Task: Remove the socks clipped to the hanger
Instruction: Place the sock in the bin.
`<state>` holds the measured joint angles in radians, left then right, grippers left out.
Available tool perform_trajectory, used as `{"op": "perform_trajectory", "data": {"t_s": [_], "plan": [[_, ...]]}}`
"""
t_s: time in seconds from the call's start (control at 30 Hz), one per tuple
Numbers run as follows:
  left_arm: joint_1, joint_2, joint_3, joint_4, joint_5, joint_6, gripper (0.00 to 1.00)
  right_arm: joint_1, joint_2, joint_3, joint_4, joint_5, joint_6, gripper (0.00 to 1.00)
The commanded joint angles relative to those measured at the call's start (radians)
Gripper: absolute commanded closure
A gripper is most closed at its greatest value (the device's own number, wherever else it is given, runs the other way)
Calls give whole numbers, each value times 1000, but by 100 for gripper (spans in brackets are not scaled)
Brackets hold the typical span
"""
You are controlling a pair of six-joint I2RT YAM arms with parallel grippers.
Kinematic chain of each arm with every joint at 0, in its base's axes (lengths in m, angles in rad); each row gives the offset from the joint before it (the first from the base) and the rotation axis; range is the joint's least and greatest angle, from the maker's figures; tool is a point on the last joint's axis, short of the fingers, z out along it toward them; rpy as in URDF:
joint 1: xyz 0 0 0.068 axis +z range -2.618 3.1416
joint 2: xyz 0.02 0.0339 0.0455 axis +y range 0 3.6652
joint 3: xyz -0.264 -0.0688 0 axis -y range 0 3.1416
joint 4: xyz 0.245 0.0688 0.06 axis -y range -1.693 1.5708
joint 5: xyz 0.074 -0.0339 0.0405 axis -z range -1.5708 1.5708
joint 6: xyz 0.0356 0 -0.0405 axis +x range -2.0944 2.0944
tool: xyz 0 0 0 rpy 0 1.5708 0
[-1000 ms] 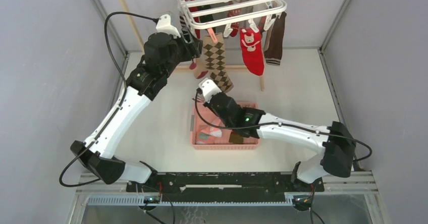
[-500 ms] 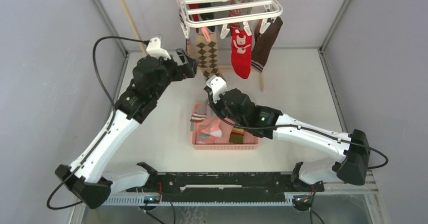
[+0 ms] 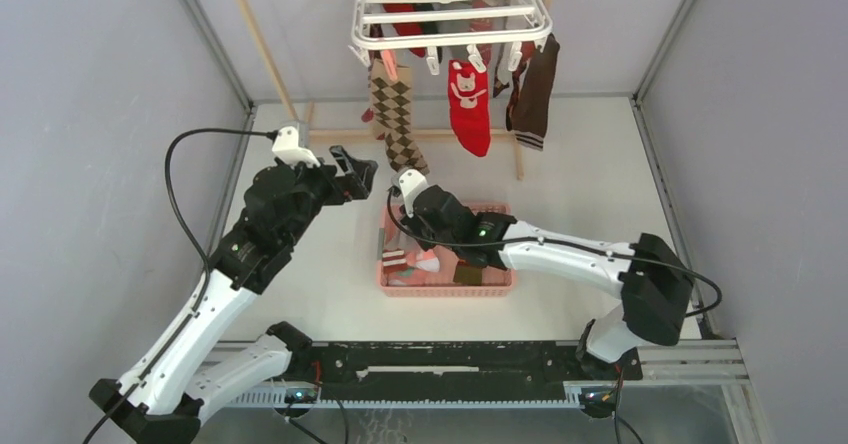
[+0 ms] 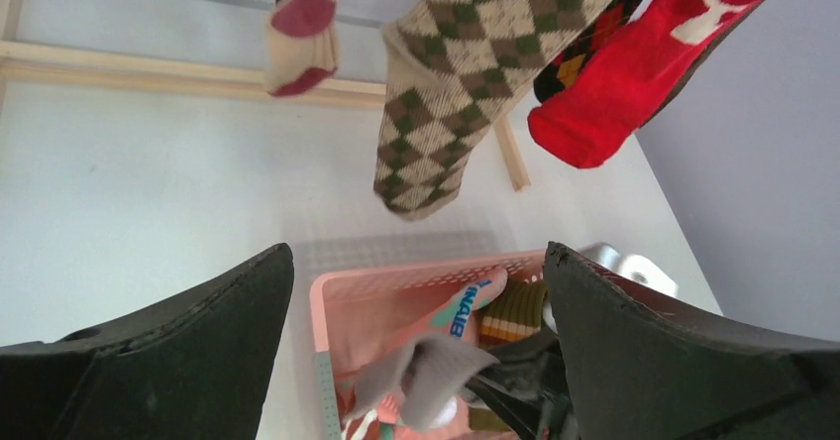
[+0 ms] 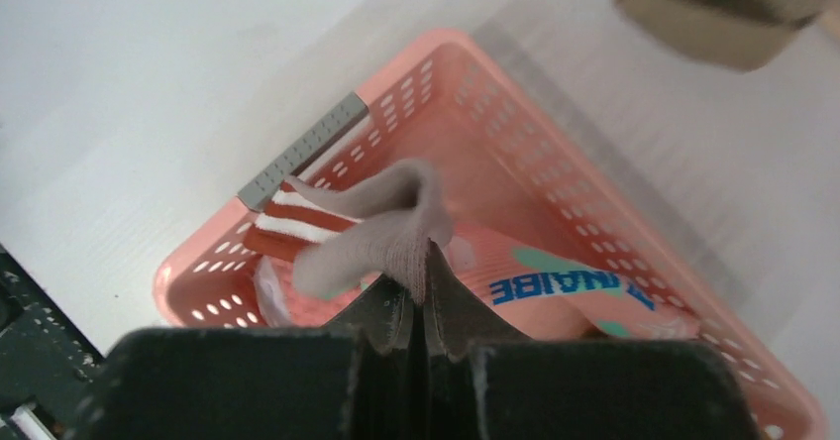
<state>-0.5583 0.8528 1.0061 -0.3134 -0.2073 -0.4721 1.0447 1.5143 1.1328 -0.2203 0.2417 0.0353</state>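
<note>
Just left of the pink basket [image 3: 495, 286], the left pincer [image 3: 352, 172] hangs with its fingers wide apart, holding nothing. Over the basket, the right pincer [image 5: 421, 272] is clamped on a grey sock [image 5: 381, 237]. Behind the basket hangs the white hanger [image 3: 450, 9], with socks clipped on: a brown argyle sock [image 3: 395, 114], a red sock [image 3: 468, 104], a dark brown sock [image 3: 533, 89].
</note>
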Motion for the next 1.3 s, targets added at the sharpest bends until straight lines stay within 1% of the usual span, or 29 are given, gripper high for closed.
{"op": "perform_trajectory", "data": {"t_s": [0.0, 0.2, 0.3, 0.4, 0.53, 0.57, 0.63, 0.77, 0.93, 1.07, 1.13, 1.2, 1.27], "plan": [[-7, -60, -63, 18, -2, -27, 0, -25, 60, -1, 78, -56, 71, 99], [-7, -87, -104, 17, -8, -34, 0, -49, 190, -8, 122, -124, 111, 91], [-7, -87, -115, 17, -11, -34, 0, -67, 232, -15, 141, -169, 130, 81], [-7, -86, -126, 18, -15, -38, 0, -84, 237, -30, 140, -211, 142, 70], [-8, -81, -135, 17, -26, -37, 0, -87, 165, -46, 111, -215, 132, 55], [-7, -81, -140, 16, -31, -37, 0, -87, 133, -48, 97, -216, 126, 52], [-8, -85, -145, 12, -39, -37, 0, -87, 49, -50, 69, -216, 117, 44], [-7, -88, -143, -3, -46, -37, 0, -88, -88, -53, 9, -211, 98, 34], [-7, -94, -136, -27, -52, -33, 0, -108, -202, -85, -56, -192, 89, 32], [-13, -87, -141, -40, -41, -30, 0, -148, -250, -160, -53, -180, 97, 33], [-24, -70, -148, -41, -40, -32, 0, -196, -256, -201, -34, -210, 119, 37], [-39, -38, -155, -36, -48, -38, 1, -235, -249, -252, 8, -230, 146, 44], [-58, 5, -162, -27, -50, -44, 7, -264, -224, -280, 36, -253, 163, 50]]}}
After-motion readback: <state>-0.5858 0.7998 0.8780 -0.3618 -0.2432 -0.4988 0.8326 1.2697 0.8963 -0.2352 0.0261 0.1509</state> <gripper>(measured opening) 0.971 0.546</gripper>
